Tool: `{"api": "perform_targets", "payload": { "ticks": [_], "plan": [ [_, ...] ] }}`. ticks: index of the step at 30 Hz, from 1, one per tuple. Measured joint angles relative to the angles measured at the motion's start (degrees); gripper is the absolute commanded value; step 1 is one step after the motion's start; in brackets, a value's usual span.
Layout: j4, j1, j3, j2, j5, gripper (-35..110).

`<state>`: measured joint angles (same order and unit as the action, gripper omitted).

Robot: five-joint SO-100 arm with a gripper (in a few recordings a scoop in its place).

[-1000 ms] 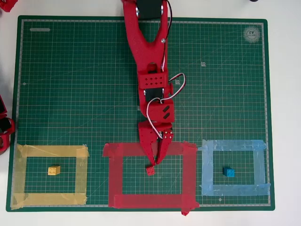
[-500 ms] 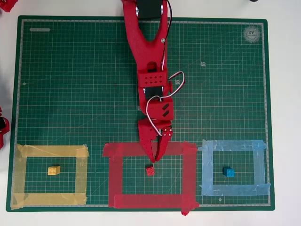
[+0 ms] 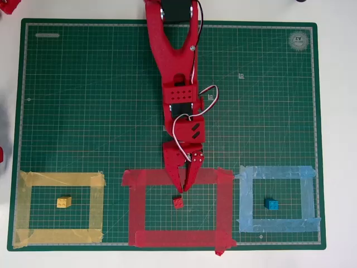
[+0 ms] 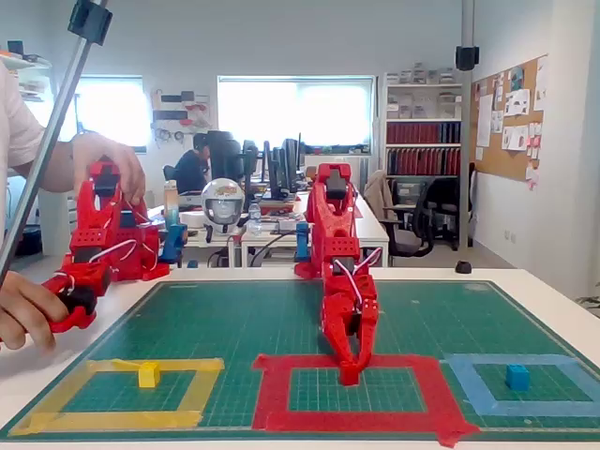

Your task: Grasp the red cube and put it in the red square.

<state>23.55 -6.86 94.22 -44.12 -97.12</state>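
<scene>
The green cutting mat [image 3: 83, 100] covered most of the white table [image 3: 337, 111]. Along its near edge lay three tape outlines: the yellow tape outline [image 3: 58, 180] at the left corner in the overhead view, the red square [image 3: 225, 209] in the middle, the light blue tape outline [image 3: 307, 198] at the right corner. The red arm [image 3: 175, 61] reached from the far edge to the red square's far strip. Its gripper [image 3: 183, 188] hovered with jaws nearly together, holding nothing. The red cube [image 3: 178, 201] lay inside the red square, just beyond the fingertips. A yellow cube [image 3: 64, 202] and blue cube [image 3: 271, 204] sat inside their matching outlines.
</scene>
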Motion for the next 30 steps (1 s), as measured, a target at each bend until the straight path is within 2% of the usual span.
{"api": "perform_targets", "payload": {
  "ticks": [15, 30],
  "plan": [
    [6.15, 1.41, -2.55, 1.49, -0.26, -1],
    [6.59, 1.32, -1.23, 0.26, -0.26, -1]
  ]
}}
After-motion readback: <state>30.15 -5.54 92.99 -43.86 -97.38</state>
